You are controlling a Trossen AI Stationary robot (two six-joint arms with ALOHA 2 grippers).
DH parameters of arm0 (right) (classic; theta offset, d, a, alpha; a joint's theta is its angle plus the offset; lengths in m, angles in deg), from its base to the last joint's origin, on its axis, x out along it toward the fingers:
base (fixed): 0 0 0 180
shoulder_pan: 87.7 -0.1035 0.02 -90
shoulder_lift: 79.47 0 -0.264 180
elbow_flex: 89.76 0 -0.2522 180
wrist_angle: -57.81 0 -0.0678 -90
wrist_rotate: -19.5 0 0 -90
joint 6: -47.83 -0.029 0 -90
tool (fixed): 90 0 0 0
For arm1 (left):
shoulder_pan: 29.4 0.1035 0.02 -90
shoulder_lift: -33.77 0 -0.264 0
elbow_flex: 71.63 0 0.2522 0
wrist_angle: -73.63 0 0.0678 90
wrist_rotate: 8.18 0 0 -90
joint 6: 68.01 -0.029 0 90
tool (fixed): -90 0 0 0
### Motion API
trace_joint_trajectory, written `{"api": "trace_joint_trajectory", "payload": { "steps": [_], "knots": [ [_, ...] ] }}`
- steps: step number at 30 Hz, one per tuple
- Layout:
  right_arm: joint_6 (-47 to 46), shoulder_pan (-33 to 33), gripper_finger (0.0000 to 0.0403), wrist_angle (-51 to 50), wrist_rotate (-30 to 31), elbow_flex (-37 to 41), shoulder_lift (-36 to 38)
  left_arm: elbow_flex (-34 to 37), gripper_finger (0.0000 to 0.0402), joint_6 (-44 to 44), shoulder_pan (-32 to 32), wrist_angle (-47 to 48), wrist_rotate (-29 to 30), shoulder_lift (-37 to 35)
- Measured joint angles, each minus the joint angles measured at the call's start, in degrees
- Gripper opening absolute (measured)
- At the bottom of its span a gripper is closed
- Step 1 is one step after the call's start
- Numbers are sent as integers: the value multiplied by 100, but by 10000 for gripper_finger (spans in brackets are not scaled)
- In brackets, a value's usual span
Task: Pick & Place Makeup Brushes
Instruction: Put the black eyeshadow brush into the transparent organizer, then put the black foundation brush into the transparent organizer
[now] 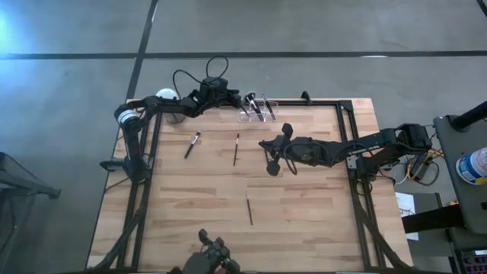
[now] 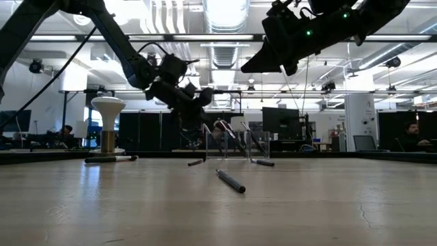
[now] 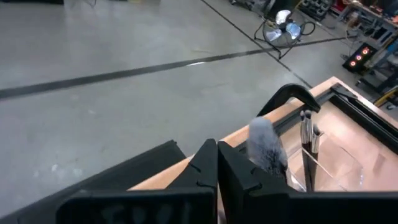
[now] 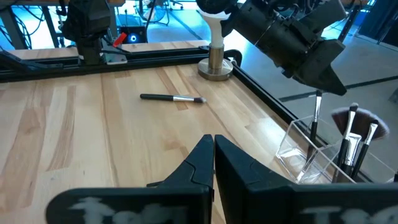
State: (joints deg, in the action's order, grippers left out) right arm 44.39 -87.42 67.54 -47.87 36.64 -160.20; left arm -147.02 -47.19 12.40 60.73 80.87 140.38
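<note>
Four slim dark makeup brushes lie flat on the wooden table (image 1: 192, 144) (image 1: 236, 148) (image 1: 249, 207). More brushes stand in a clear holder (image 1: 257, 110) at the far edge, bristles up, one with a fluffy grey head (image 3: 267, 143). My left gripper (image 3: 217, 165) hangs shut just beside and above the holder (image 4: 311, 155), its tip close to one upright brush (image 4: 316, 112). Nothing shows between its fingers. My right gripper (image 4: 213, 155) is shut and empty, raised over the table's middle (image 1: 266, 144).
A white ball-topped metal stand (image 1: 166, 97) sits at the far left corner. A black frame rail (image 4: 261, 93) runs along the table's edges. Bare wood lies between the scattered brushes. People and equipment show in the room behind the table.
</note>
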Motion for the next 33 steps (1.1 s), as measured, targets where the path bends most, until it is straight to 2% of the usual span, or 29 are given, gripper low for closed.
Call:
{"api": "trace_joint_trajectory", "payload": {
  "steps": [7,16,22,26,30,33],
  "knots": [
    [-65,0,8,-2,-2,0,0,-107,11,-134,11,485,-97,-102],
    [-404,144,8,-276,-14,0,0,66,44,-744,2,861,-401,-1037],
    [-698,384,8,-272,3,296,-2,974,45,-1070,-177,850,-986,-2074],
    [-723,479,8,37,0,548,-2,1715,37,-1087,-460,1484,-1007,-2836],
    [-664,523,8,303,0,718,-4,2320,16,-1002,-838,2299,-755,-3514],
    [-663,558,8,308,-11,779,-4,2662,3,-732,-1154,2712,-149,-3927]
  ]
}}
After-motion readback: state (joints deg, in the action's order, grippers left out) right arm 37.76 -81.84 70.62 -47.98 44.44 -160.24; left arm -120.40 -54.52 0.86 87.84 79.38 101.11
